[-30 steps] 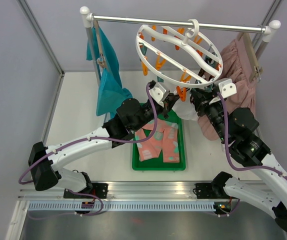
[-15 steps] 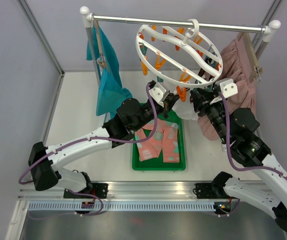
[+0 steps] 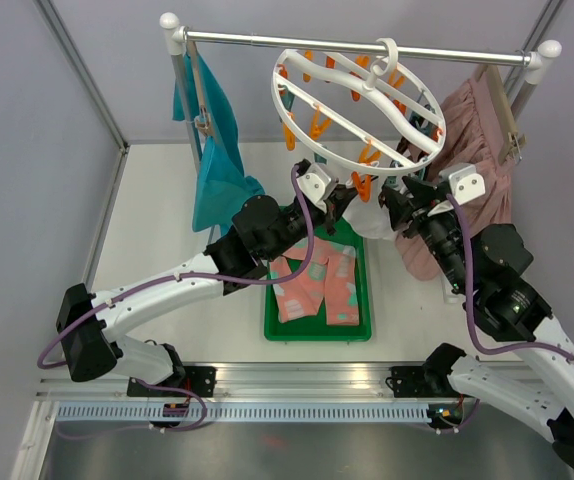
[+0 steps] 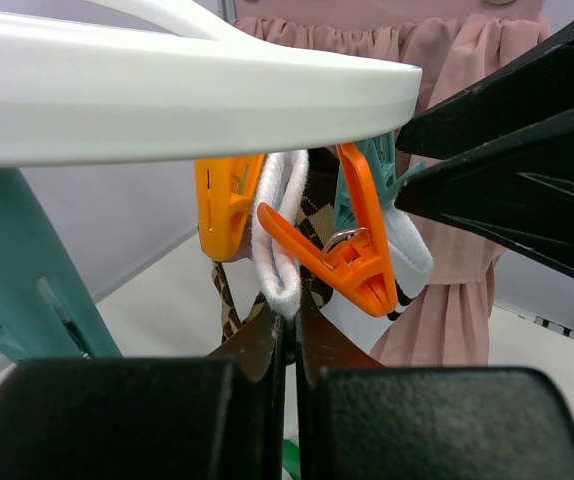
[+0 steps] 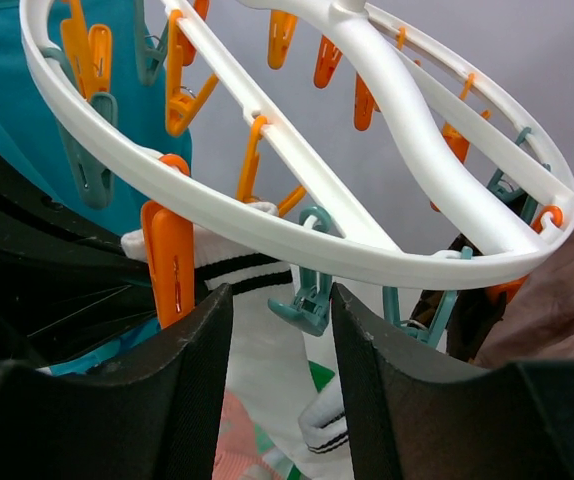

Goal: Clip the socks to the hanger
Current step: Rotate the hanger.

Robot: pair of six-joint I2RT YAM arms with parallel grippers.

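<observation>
The hanger (image 3: 319, 152), a round white ring with orange and teal clips, hangs from the rail. Below its near rim, my left gripper (image 3: 341, 206) is shut on the cuff of a white sock (image 4: 277, 235), its tips (image 4: 289, 338) pinching the cuff's lower edge. An orange clip (image 4: 352, 265) sits on that sock, and an argyle sock (image 4: 314, 215) hangs behind it. My right gripper (image 5: 279, 300) is open under the ring (image 5: 297, 225), with a teal clip (image 5: 312, 300) between its fingers, touching neither. A white sock with black stripes (image 5: 257, 335) hangs beside an orange clip (image 5: 170, 262). Pink socks (image 3: 314, 285) lie in the tray.
The green tray (image 3: 269, 328) sits on the table under the ring. A teal garment (image 3: 217, 180) hangs at the rail's left end and a dusty-pink skirt (image 3: 482, 140) at its right, close behind my right arm. The rail (image 3: 267, 39) spans the back.
My right gripper has opened wider and drawn back a little to the right. The left gripper and the sock have stayed put.
</observation>
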